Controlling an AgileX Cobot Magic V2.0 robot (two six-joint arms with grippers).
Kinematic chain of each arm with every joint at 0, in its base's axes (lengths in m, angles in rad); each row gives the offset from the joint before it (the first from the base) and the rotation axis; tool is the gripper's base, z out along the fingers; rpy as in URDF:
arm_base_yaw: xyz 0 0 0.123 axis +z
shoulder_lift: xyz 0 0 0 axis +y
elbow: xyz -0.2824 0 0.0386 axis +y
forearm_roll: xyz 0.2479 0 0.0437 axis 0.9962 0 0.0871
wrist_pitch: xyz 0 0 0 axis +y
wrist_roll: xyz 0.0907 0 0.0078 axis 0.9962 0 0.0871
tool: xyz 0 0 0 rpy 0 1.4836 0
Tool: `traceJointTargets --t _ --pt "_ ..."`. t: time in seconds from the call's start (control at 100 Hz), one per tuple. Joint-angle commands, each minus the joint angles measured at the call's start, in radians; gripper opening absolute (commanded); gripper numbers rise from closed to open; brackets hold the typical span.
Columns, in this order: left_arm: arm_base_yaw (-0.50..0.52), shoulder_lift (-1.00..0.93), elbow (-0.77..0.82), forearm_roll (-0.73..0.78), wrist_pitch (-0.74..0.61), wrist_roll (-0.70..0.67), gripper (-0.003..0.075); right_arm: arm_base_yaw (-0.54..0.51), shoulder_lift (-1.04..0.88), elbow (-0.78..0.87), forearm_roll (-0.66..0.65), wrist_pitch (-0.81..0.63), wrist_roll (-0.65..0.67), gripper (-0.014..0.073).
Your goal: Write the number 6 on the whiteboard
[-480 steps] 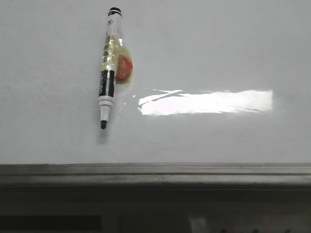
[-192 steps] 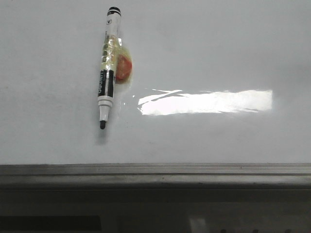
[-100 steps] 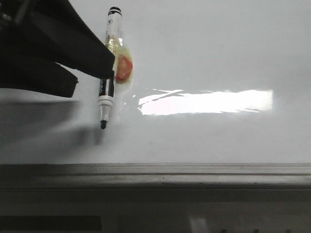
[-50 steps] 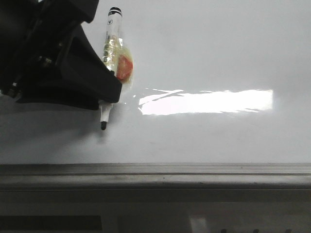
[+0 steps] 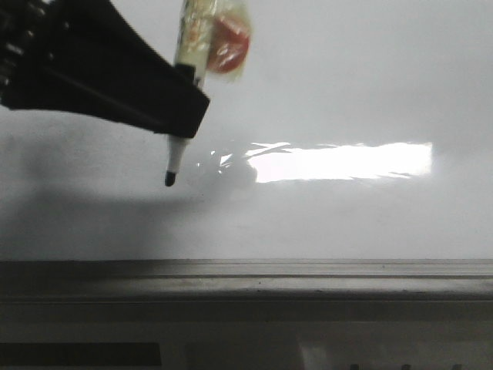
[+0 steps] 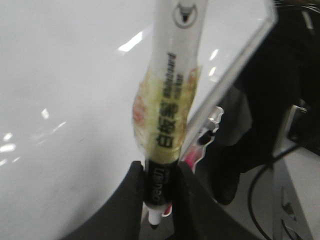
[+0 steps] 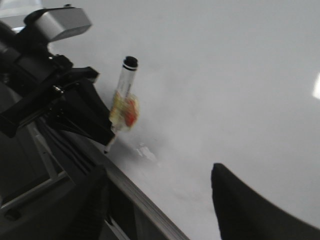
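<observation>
Left gripper (image 5: pixel 176 116): fingers clamped on whiteboard marker (image 6: pixel 167 115), upper left of frame, long axis near-upright, tip downward just above whiteboard (image 5: pixel 347 92). Number 6: none drawn. Right gripper (image 7: pixel 157 200): fingers spread, empty, farther off.

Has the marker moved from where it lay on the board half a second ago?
Yes. The marker, shut in the left gripper, is lifted: in the front view its tip sits higher and closer to the bright glare strip on the whiteboard.
</observation>
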State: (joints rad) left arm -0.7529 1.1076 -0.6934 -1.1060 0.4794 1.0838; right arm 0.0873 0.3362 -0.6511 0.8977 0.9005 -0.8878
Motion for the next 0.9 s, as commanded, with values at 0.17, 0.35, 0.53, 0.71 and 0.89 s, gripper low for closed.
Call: traceJointTargets --t 0.17,0.35,0.53,0.71,0.89 --pt "-0.003 0.006 -0.026 -0.362 0.267 0.561 -0.002 0.17 0.17 -0.033 0.253 -0.048 -0.319 0.0406" --pt "-0.003 0.06 -0.026 -0.356 0.384 0.648 -0.002 0.314 0.304 -0.033 0.349 -0.051 -0.477 0.0407" --pt "-0.003 0.088 -0.026 -0.356 0.426 0.654 -0.002 0.413 0.43 -0.033 0.388 -0.086 -0.562 0.0407" --pt "-0.003 0.088 -0.026 -0.356 0.426 0.654 -0.002 0.459 0.521 -0.033 0.404 -0.107 -0.584 0.0407" --pt "-0.003 0.088 -0.026 -0.356 0.43 0.654 -0.002 0.485 0.563 -0.033 0.438 -0.105 -0.67 0.0354"
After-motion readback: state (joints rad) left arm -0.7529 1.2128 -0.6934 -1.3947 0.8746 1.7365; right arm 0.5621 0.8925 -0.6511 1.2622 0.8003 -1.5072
